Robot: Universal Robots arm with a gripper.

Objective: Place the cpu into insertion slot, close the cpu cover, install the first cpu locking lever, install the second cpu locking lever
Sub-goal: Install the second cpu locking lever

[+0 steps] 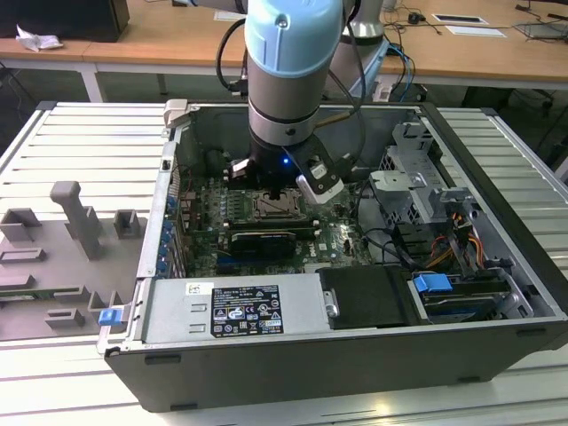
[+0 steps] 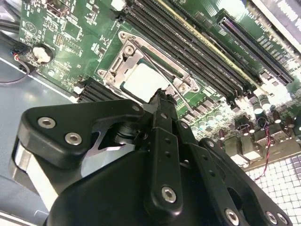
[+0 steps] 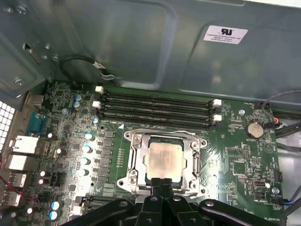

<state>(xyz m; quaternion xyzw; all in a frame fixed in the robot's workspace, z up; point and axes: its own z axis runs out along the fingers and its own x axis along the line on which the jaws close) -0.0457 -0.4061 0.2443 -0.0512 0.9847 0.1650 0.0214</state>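
Here, the gripper (image 3: pixel 162 184), fingers pressed together and holding nothing, is hovering at the 6 o'clock edge of the cpu (image 3: pixel 164 160), which is sitting seated in the insertion slot (image 3: pixel 133 160), apparently poised to work the socket hardware.

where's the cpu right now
The cpu lies flat in the insertion slot on the green board, beside the long black memory slots in the first wrist view, with the gripper at its near edge.

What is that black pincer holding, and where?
The black pincer is closed on one edge of the pale square metallic chip, which sits in the silver-rimmed socket.
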